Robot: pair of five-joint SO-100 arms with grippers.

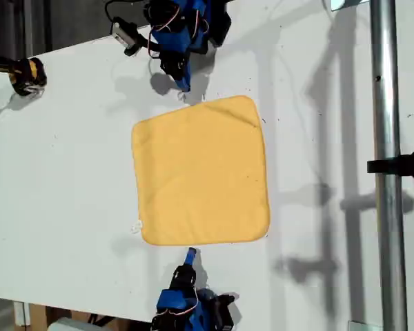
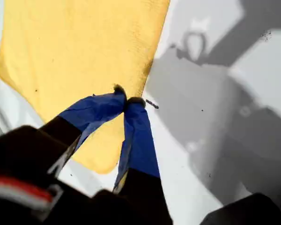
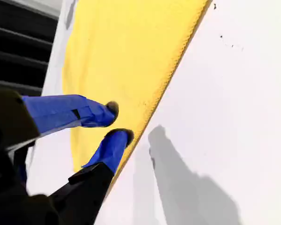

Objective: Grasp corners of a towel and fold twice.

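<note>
The soft yellow-orange square towel [image 1: 200,172] lies flat and unfolded on the white table [image 1: 62,172], midway between one blue arm [image 1: 183,38] at its far edge and another [image 1: 190,300] at its near edge. We cannot tell from the wrist views which arm is which.

Our first gripper [image 2: 126,101] has its tips pressed together right at the hem, a little way from a rounded corner [image 2: 99,166]. No cloth is caught between them. Our second gripper [image 3: 117,120] hovers over the hem with a narrow gap between its tips.

To grasp well, we judge that each gripper should slide along its edge to a corner on the exterior view's left. There it should spread wider, press into the hem and pinch both layers of stitching. Both should then lift together, so the cloth does not skew.
</note>
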